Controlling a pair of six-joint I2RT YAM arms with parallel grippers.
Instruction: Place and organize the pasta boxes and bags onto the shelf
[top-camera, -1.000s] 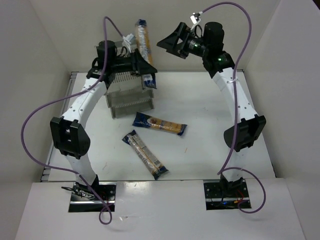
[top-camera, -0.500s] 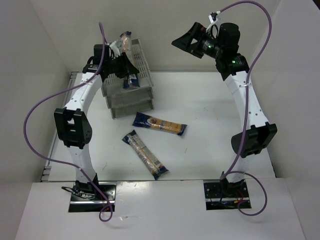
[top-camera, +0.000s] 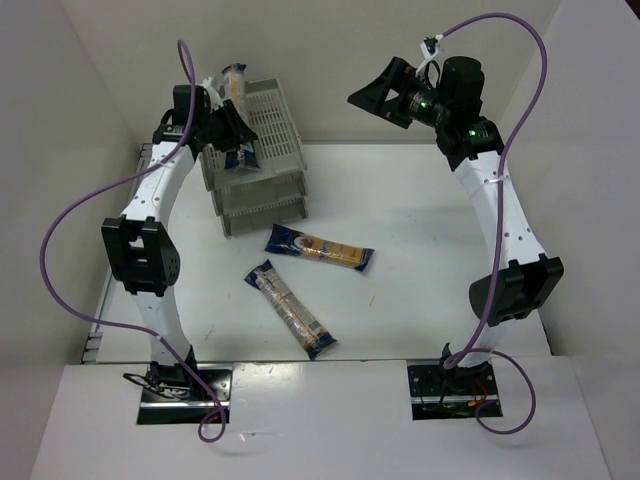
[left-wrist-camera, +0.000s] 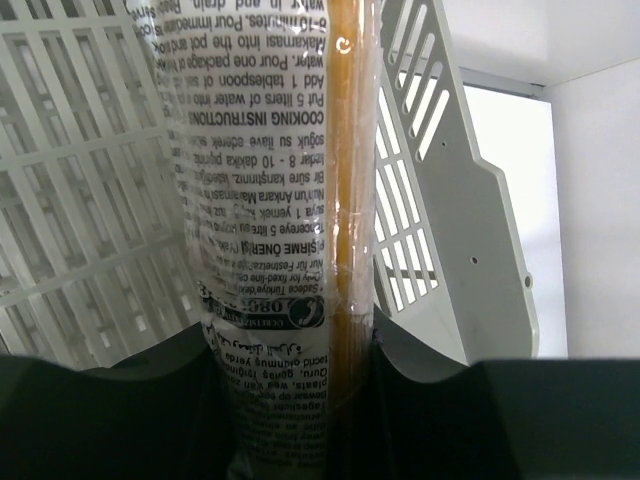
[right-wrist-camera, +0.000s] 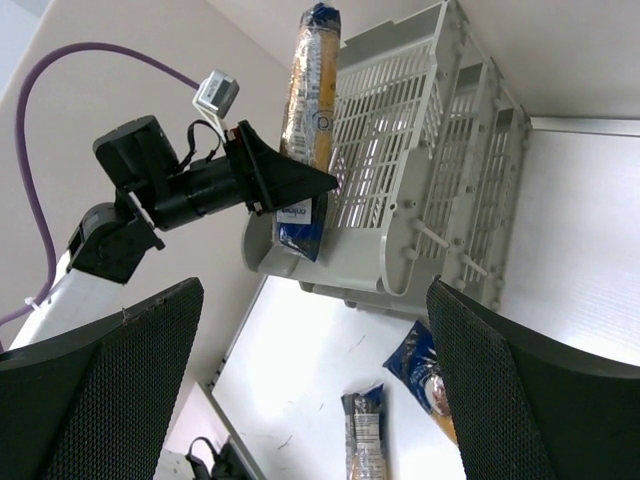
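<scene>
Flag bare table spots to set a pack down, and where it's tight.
Widest bare patch: table right of the shelf, bordered by the right arm and the upper pack. A narrower strip lies to the left of the lower pack. Crowded: in front of the shelf, around both packs, and its left side, where the left claw holds the third pack.

L arm (top-camera: 152, 198) up, jaws clamping pack (left-wrist-camera: 270, 200); R arm (top-camera: 500, 205) up, jaws apart.

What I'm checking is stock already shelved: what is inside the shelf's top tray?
Only bare slats show in the top tray. The left pincer holds one spaghetti pack upright at its left edge, not lying in it. That pack and pincer cover the tray's left strip.
</scene>
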